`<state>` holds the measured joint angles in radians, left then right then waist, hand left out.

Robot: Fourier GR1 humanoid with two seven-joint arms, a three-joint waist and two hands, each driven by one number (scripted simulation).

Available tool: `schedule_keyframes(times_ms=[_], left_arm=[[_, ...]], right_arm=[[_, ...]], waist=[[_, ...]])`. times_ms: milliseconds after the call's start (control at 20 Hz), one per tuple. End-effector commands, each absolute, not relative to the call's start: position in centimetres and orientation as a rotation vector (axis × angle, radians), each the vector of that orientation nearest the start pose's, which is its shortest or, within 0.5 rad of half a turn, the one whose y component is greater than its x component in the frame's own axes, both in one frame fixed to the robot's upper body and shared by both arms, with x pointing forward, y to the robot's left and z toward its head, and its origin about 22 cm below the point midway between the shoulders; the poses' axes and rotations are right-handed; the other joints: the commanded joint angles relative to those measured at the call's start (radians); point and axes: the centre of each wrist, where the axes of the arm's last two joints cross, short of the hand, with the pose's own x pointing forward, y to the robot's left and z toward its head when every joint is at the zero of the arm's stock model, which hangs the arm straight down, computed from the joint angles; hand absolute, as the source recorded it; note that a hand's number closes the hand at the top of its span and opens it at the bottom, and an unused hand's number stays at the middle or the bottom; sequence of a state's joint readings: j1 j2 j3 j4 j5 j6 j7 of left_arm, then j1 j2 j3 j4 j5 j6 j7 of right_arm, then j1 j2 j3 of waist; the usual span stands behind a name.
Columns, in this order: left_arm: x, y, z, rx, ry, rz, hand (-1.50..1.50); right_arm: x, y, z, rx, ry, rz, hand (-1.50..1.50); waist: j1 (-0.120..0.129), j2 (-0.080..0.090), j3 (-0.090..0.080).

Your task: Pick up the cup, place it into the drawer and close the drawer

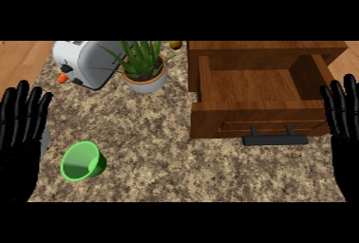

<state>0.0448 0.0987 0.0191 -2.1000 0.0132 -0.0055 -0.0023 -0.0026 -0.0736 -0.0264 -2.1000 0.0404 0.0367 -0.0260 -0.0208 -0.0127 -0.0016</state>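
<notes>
The left hand (pixel 21 137) and right hand (pixel 345 128) rest open and empty at the view's edges, fingers straight, with the green cup (pixel 82 161) tipped on the speckled tabletop (pixel 154 142) near the left, well apart from the open wooden drawer (pixel 256 102).

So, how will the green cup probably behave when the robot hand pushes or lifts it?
The green cup lies tilted on its side on the counter, so a push would probably make it roll in a curve, since it tapers. It looks thin-walled and empty, so likely light. Its smooth, rounded wall may slip in a grasp.
</notes>
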Motion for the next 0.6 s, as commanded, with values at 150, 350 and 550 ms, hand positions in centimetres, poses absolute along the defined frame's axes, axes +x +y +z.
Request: schedule_keyframes(times_ms=[150,350,550], left_arm=[[19.6,25.9,12.1,-0.016,-2.115,-0.125,-1.50],[18.5,26.7,8.7,-0.188,-1.992,0.041,-1.50],[18.4,26.5,9.0,-0.200,-1.984,0.050,-1.50]], right_arm=[[21.4,-23.8,12.1,-0.028,-2.092,0.143,-1.50],[21.1,-23.4,12.1,0.132,-2.001,0.119,-1.50],[21.8,-21.3,13.0,0.144,-1.999,0.108,-1.50]], waist=[[0.022,0.012,0.001],[0.027,0.013,0.000],[0.024,0.012,0.001]])
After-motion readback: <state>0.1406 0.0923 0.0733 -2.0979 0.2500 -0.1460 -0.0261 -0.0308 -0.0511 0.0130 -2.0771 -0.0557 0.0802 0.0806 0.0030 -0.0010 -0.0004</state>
